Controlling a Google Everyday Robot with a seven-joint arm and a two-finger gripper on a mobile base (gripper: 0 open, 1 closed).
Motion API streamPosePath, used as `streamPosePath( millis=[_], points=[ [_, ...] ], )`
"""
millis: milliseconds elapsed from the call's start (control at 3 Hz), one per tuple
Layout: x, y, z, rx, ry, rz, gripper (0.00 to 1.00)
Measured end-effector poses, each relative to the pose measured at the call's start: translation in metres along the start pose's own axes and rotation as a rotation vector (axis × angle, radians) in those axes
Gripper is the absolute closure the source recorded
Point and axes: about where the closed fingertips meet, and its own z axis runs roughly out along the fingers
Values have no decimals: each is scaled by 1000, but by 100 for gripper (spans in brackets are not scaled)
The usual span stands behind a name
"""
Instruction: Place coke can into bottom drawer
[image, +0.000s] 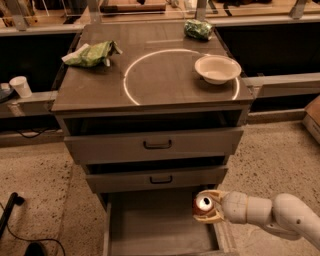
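The coke can (203, 205) is a small red-orange can with a silver top, seen from above. My gripper (207, 206) is shut on the coke can, reaching in from the lower right on a white arm. It holds the can over the right side of the bottom drawer (150, 227), which is pulled out as a wide shallow grey tray under the cabinet. The two upper drawers show grey fronts with dark handles.
On the cabinet top (150, 75) lie a white bowl (217, 68), a green chip bag (91, 53) and a second green bag (198, 29). A white cup (21, 86) stands on a ledge at left. A black cable runs over the speckled floor at lower left.
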Motion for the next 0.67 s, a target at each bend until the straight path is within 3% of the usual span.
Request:
streamPosePath(
  millis=[333, 667],
  points=[
    [34, 2, 13, -37, 31, 63, 100],
    [91, 0, 35, -60, 43, 135, 100]
  ],
)
